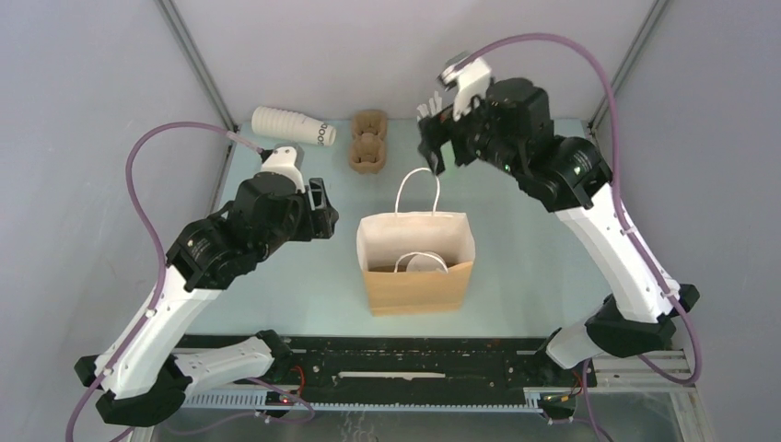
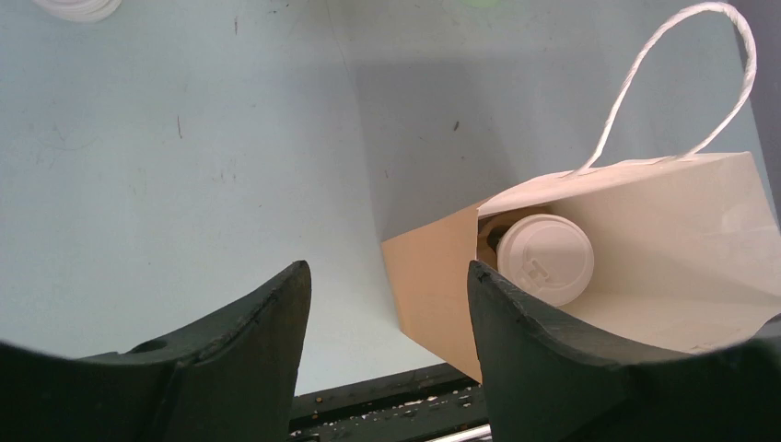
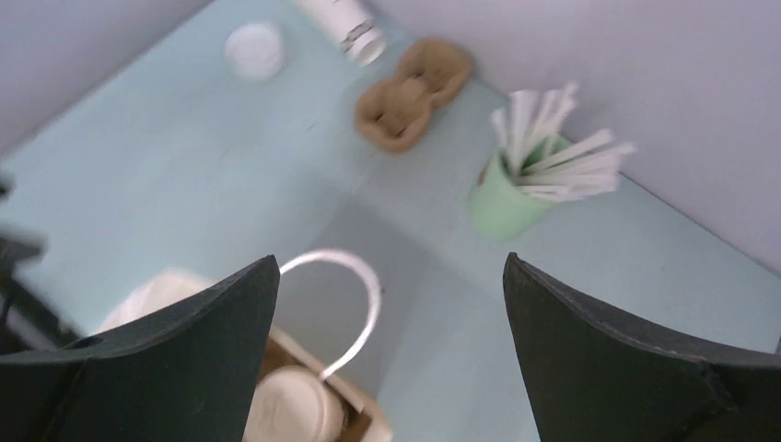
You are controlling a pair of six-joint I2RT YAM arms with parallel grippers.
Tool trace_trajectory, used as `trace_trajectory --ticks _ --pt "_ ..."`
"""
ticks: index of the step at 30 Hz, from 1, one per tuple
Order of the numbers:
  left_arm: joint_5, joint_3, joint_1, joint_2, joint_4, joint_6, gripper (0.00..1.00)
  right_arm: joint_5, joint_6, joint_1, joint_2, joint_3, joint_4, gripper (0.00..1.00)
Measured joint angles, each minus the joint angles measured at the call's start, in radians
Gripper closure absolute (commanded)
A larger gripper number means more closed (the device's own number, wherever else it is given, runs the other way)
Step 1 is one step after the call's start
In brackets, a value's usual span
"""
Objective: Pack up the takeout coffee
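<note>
Takeout coffee: the takeout coffee (image 1: 421,264) sat inside the paper bag (image 1: 416,287), which stood mouth-up about the middle of the table (image 1: 516,249).
Long axis: upright, judged from the white lid (image 2: 545,258) facing up out of the bag mouth. The cup wall was hidden by the bag.
Left claw: the left claw (image 1: 322,216) was open with nothing between its 2 fingers. It hung just beside the bag's left side, over bare table.
Right claw: the right claw (image 3: 389,261) was spread wide and empty. It was raised near the table's far edge, just right of the middle, close to the green cup of white sticks (image 3: 502,198), beyond the bag's far side.
Key relation: from the left claw the coffee lay to the right, behind the bag's left wall. From the right claw it lay toward the near edge and lower down.
Nearer arm: left.
Handles: 1 handle (image 1: 418,189) stood up on the bag's far side. The other (image 1: 421,255) drooped over the mouth, across the lid.
Judgement: the coffee looked already packed. Any further reach would probably have to come straight down through the mouth, since a sideways move would push the bag wall.
Elsewhere: a stack of cups (image 1: 293,126) lay on its side at the far left corner, a cardboard carrier (image 1: 368,140) sat by the far edge, and 1 spare lid (image 3: 255,51) lay near the stack.
</note>
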Motion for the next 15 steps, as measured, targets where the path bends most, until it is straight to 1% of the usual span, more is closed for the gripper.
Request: trace_trajectory --ticks 2,5,8,9,13,15 --pt "0.001 0.0 0.0 0.002 -0.003 0.007 0.32 0.016 0.048 -0.073 -0.002 -0.026 0.085 0.0" --pt "0.016 0.003 0.0 0.012 -0.019 0.023 0.31 0.007 0.142 -0.216 0.026 -0.073 0.22 0.0" --pt "0.045 0.015 0.0 0.027 -0.045 0.045 0.31 -0.044 0.243 -0.35 0.097 -0.1 0.327 0.0" --pt "0.054 0.023 0.0 0.033 -0.055 0.054 0.3 -0.073 0.282 -0.399 0.141 -0.098 0.364 0.02" --pt "0.077 0.048 0.001 0.043 -0.087 0.087 0.3 -0.181 0.372 -0.51 0.322 -0.043 0.423 0.2" --pt "0.079 0.054 0.001 0.043 -0.099 0.096 0.3 -0.242 0.411 -0.552 0.427 0.012 0.437 0.26"
